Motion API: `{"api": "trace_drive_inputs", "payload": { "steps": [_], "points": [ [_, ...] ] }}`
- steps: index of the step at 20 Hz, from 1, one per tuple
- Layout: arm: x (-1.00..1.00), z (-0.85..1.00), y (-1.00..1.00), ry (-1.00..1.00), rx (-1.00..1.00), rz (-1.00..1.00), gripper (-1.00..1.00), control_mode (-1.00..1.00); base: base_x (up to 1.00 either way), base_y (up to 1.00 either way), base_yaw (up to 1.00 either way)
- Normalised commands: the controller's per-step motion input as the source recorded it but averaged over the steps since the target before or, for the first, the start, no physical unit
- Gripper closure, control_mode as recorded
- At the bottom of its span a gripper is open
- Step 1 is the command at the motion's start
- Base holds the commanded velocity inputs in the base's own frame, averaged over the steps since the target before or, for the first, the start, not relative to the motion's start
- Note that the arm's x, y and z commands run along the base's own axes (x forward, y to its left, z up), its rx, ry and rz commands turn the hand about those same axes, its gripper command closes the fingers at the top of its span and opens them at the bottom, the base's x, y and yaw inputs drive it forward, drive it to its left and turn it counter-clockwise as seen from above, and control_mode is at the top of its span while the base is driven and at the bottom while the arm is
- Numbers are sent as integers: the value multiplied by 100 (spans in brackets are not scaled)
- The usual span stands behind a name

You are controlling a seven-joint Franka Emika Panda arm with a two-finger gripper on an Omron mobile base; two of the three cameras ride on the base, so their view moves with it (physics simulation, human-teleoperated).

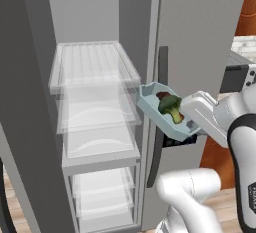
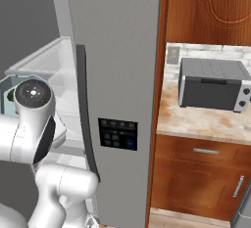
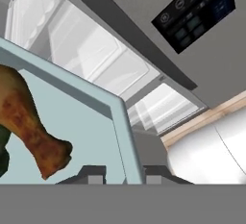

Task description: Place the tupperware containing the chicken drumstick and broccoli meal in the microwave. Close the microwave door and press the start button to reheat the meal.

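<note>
Now tool pinches tupperware rim, tilted, beside fridge.

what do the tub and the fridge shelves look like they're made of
The tub looks like thin opaque plastic: pale blue-green, matte, with a flared moulded rim. The fridge shelves look like clear plastic or glass: see-through with pale glossy highlights; which one, the pictures leave open.

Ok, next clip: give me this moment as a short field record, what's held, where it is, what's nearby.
held: tub, jaws clamped on its rim, tilted, in the air
contents: drumstick and broccoli
gripper: shut on the tub wall
location: in front of the open fridge, beside the closed fridge door
nearby: grey toaster oven on the counter
progress: tub not yet in any oven
</note>
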Motion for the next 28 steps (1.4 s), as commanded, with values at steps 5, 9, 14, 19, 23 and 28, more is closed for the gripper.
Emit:
{"api": "trace_drive_inputs", "payload": {
  "steps": [5, 9, 14, 19, 23, 28],
  "points": [
    [4, 0, 0, 0, 0, 0, 100, -100, 0, 0, 0],
    [-2, 0, -5, 0, 0, 0, 100, -100, 0, 0, 0],
    [-2, 0, -2, 0, 0, 0, 100, 100, -25, -4, -6],
    [0, 0, 0, 0, 0, 0, 100, 100, -69, -2, -7],
    [0, 0, 0, 0, 0, 0, 100, 100, -82, -8, -8],
    [0, 0, 0, 0, 0, 0, 100, 100, -62, -41, -21]
  ]
}}
